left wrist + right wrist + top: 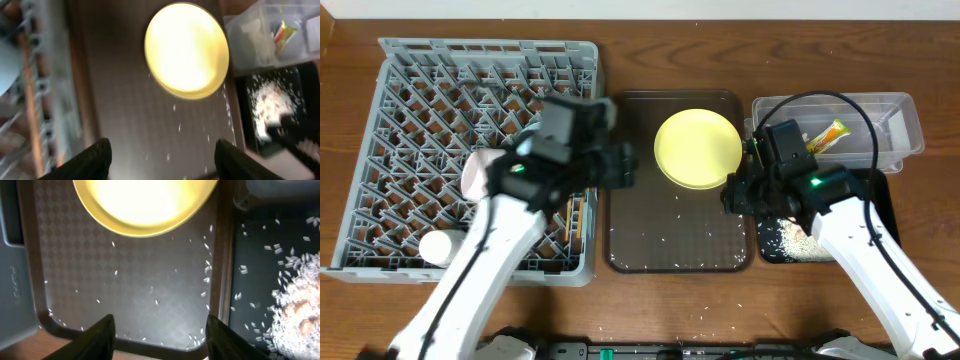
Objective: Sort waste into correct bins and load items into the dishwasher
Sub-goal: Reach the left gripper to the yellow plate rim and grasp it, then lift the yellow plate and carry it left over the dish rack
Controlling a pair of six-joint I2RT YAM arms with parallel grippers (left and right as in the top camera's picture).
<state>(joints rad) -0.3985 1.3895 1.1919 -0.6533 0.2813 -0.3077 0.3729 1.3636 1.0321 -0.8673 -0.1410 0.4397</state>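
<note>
The round yellow plate (698, 148) lies at the far end of the dark brown serving tray (620, 240), with loose rice grains (206, 270) scattered on the tray in front of it. My left gripper (625, 165) hovers open over the tray's left edge, left of the plate (186, 49); nothing is between its fingers (95, 160). To the plate's lower right, my right gripper (732, 193) is also open and empty, above the tray's right edge. The grey dish rack (380, 150) holds a white bowl (438, 245), a pale bowl (475, 172) and wooden chopsticks (575, 215).
The clear tub (905, 115) at the back right holds the snack wrapper (827, 133) and something white. Just in front of it, the black tray (885, 200) carries a heap of rice (790, 238). My right arm crosses over the black tray.
</note>
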